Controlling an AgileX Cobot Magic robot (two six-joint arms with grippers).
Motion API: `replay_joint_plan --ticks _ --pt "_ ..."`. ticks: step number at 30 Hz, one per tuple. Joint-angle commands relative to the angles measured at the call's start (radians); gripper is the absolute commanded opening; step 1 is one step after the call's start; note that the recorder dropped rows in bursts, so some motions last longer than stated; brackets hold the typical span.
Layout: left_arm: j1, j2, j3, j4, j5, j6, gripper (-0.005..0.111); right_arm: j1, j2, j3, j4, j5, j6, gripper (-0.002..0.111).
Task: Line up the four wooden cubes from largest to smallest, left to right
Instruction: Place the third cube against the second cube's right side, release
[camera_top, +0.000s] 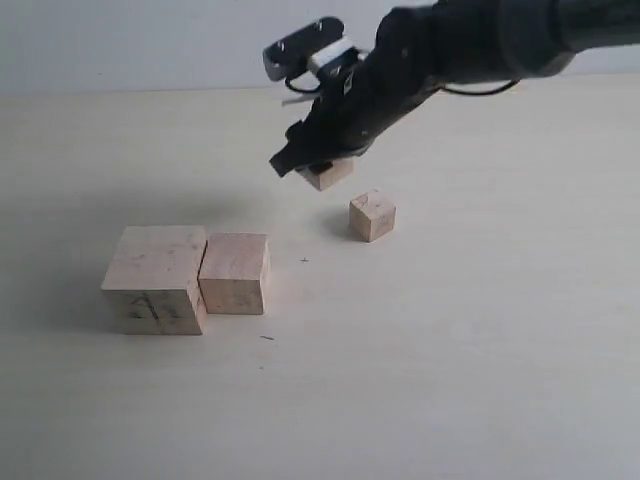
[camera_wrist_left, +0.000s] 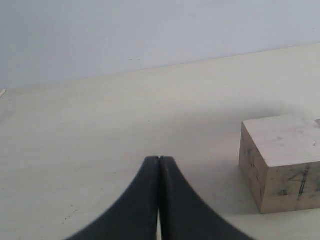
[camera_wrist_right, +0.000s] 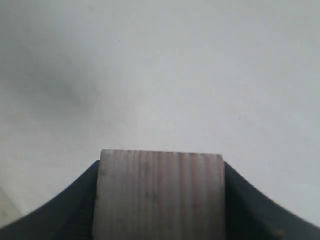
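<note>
A: While the right jaws clamp one pale-wood cube (camera_top: 328, 176) above the surface (camera_top: 480, 350), where do the others sit?
B: At the left stands the largest cube (camera_top: 155, 278), dark scribbles on its front face; the second cube (camera_top: 235, 272) touches its right side; a small cube (camera_top: 372, 216) sits apart, near the clamped one.
A: Left jaws?
B: Pressed together, high above the table.

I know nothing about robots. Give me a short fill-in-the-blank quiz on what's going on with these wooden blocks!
1. The exterior view shows ____ wooden cubes in all.
2. The right gripper is shut on one cube; the other ____ stand free on the table.
3. The left gripper is shut and holds ____.
4. Dark scribbles mark the ____ cube.
Missing words: four; three; nothing; largest.
</note>
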Motion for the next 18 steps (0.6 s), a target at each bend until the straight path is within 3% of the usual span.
replay_joint_plan --ticks 1,5,10,18 --pt "0.002 -0.007 0.0 -0.001 -0.005 0.001 0.0 -0.001 -0.16 0.001 -0.053 0.194 -0.152 0.0" --pt "0.002 -0.007 0.0 -0.001 -0.005 0.001 0.0 -0.001 -0.156 0.003 0.103 0.363 -0.434 0.0" --pt "0.002 -0.007 0.0 -0.001 -0.005 0.001 0.0 0.022 -0.051 0.003 0.343 0.411 -0.701 0.0" --pt "0.002 -0.007 0.0 -0.001 -0.005 0.001 0.0 0.052 0.062 0.003 0.27 0.384 -0.721 0.0"
